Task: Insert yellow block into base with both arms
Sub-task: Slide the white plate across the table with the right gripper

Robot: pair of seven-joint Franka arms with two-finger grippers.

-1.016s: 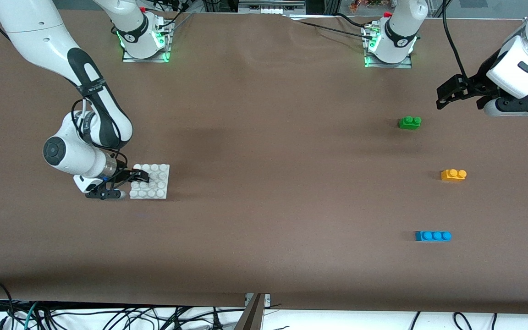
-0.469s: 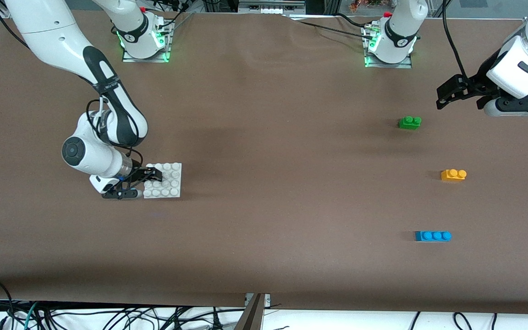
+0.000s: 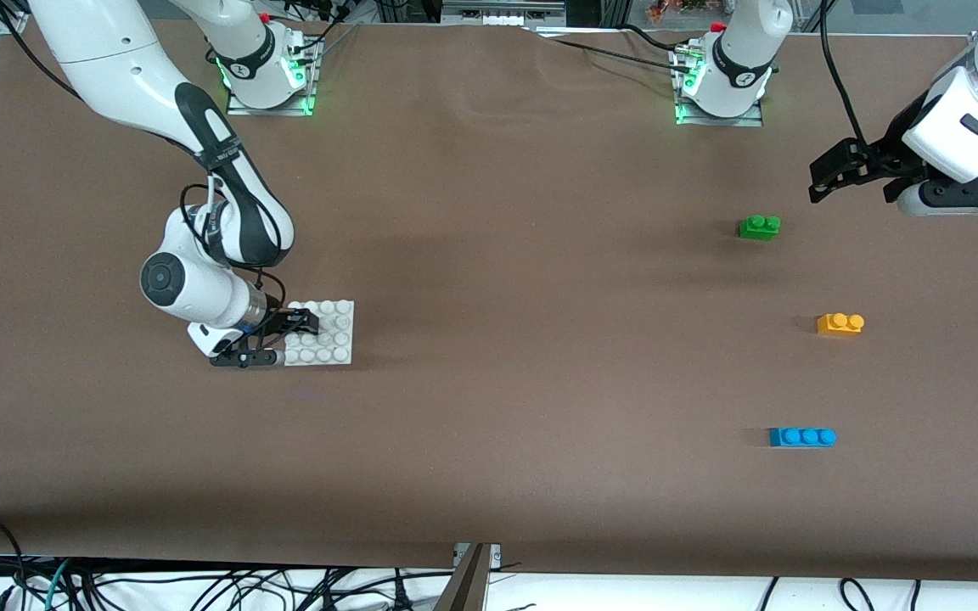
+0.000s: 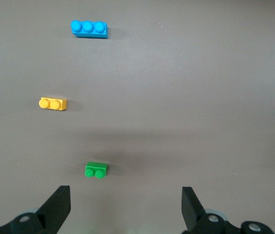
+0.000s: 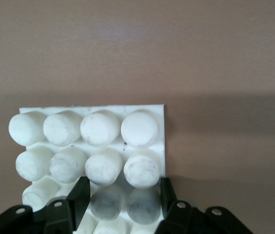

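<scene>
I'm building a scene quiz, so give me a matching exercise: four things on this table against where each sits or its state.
1. yellow block
2. base
3. green brick
4. blue brick

a. nearest the front camera
b. gripped by the right end effector
c. between the other two bricks
d. nearest the open left end effector

Pairs: 1-c, 2-b, 3-d, 4-a

Bare brown table (image 3: 540, 339) between base (image 3: 332, 335) and bricks, yellow block (image 3: 840, 323) well apart from green brick (image 3: 759, 227) and blue brick (image 3: 802, 437), open tabletop around each
</scene>
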